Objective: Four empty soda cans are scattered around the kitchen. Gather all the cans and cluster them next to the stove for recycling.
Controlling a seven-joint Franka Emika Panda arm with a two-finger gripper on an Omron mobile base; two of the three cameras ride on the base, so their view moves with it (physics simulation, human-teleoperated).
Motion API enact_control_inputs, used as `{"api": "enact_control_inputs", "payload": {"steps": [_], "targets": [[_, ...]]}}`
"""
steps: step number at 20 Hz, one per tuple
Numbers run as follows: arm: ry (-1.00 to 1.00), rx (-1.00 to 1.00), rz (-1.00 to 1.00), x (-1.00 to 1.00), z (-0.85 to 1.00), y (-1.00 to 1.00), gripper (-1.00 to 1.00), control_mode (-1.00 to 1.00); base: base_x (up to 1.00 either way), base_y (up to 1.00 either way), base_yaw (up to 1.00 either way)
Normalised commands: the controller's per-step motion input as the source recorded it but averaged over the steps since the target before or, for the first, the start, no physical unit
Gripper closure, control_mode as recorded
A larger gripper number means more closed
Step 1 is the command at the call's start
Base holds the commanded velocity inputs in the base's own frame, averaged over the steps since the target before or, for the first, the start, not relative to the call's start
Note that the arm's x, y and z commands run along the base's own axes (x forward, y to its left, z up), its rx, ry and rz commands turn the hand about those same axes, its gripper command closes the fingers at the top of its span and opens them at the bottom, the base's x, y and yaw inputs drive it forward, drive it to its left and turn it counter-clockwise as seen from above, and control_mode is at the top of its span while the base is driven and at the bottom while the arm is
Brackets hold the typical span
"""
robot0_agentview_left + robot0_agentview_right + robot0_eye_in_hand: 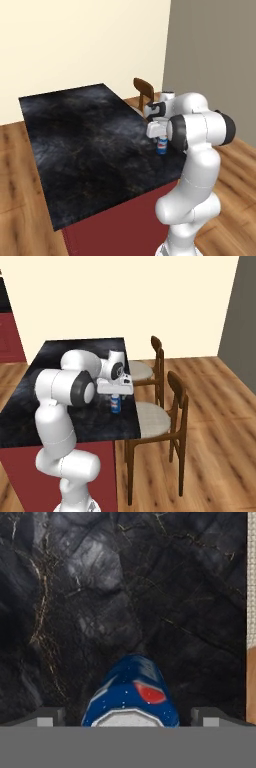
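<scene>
"What is it doing?"
"Getting the small blue and white soda can on the black marbled desk. It stands right under the wide-apart pincer."
"Next?"
"Probably go lower, then squeeze."

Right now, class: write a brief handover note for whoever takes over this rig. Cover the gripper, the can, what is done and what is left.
Gripper: open, hanging just above the can, fingertips either side of it, nothing held.
Can: blue and white, upright on the black counter, near the edge by the chairs.
Done: arm lined up over the can.
Left: lower, close on it, lift, take it to the stove; then fetch the other cans.
</scene>
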Motion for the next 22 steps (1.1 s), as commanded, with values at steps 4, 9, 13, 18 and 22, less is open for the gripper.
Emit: {"api": "enact_control_inputs", "payload": {"steps": [4, 9, 13, 18, 22], "targets": [[0.02, 0.00, 0.00, 0.00, -0.12, -0.01, -1.00, -1.00, 0.00, 0.00, 0.00], [0.03, 0.00, 0.00, 0.00, -0.13, 0.00, -1.00, -1.00, 0.00, 0.00, 0.00], [0.04, 0.00, 0.00, 0.00, -0.12, 0.00, -1.00, -1.00, 0.00, 0.00, 0.00], [0.04, 0.00, 0.00, 0.02, -0.08, 0.00, 1.00, -1.00, 0.00, 0.00, 0.00], [0.03, 0.00, 0.00, 0.00, -0.01, 0.00, 1.00, -1.00, 0.00, 0.00, 0.00]]}}
